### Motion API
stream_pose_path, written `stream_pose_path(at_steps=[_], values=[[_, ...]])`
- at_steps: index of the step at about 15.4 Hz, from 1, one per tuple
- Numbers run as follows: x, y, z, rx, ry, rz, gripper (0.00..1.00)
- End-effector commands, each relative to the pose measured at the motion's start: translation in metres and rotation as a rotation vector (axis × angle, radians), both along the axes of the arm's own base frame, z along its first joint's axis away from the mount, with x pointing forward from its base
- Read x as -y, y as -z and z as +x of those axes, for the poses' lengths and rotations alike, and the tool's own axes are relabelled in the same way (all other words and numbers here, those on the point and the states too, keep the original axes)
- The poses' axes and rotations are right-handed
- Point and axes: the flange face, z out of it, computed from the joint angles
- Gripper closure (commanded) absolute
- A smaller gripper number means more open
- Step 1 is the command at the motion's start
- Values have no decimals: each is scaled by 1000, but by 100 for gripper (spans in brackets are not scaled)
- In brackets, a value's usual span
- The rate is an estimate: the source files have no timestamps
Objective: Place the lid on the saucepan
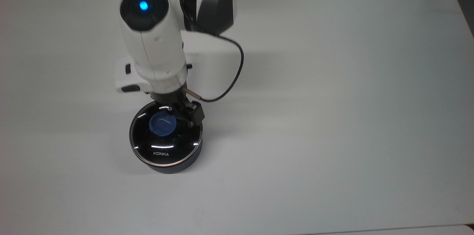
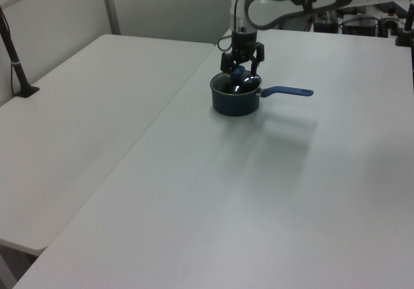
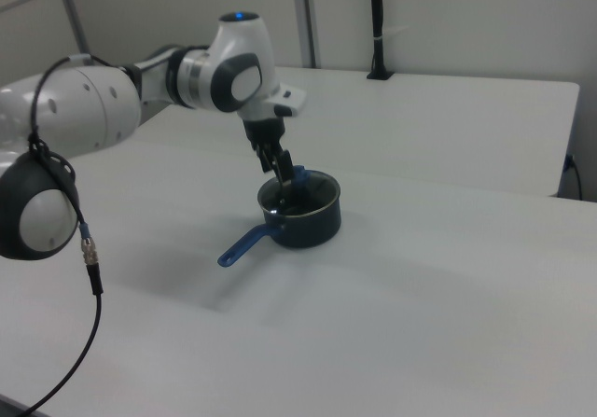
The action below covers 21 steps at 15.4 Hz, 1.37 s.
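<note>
Glass, clear and round with a thin metal rim and a blue central knob, the lid (image 1: 165, 139) lies seated level on the small dark blue saucepan (image 1: 174, 166), which stands on the white table (image 1: 333, 116). The placing step appears done; the step in hand is the release. The black two-finger gripper (image 1: 177, 114) stands beside the knob with its jaws spread and nothing between them. Judged next: a straight upward retreat that does not nudge the knob. The top view reads the white "KONKA" lettering and hides the handle under the arm; the left view and the right view show the long blue handle (image 2: 291, 93) lying clear.
</note>
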Motion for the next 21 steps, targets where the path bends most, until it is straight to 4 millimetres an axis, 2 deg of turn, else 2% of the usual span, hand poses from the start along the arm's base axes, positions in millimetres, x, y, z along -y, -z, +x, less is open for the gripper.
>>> stream_pose_path(at_steps=[1,2,3,5,8,11,15,18,21], values=[[-13,-62,-40,9,-31,45,0],[-38,-78,-61,4,-106,43,0],[-45,-88,-77,-3,-149,43,0],[-60,-95,-110,-62,-230,25,0],[-58,-120,-144,-99,-319,-11,0],[-51,-136,-178,-120,-526,-11,0],[-40,-146,-189,-137,-641,-5,0],[-24,-152,-192,-159,-625,1,0],[-19,-155,-190,-152,-612,1,0]])
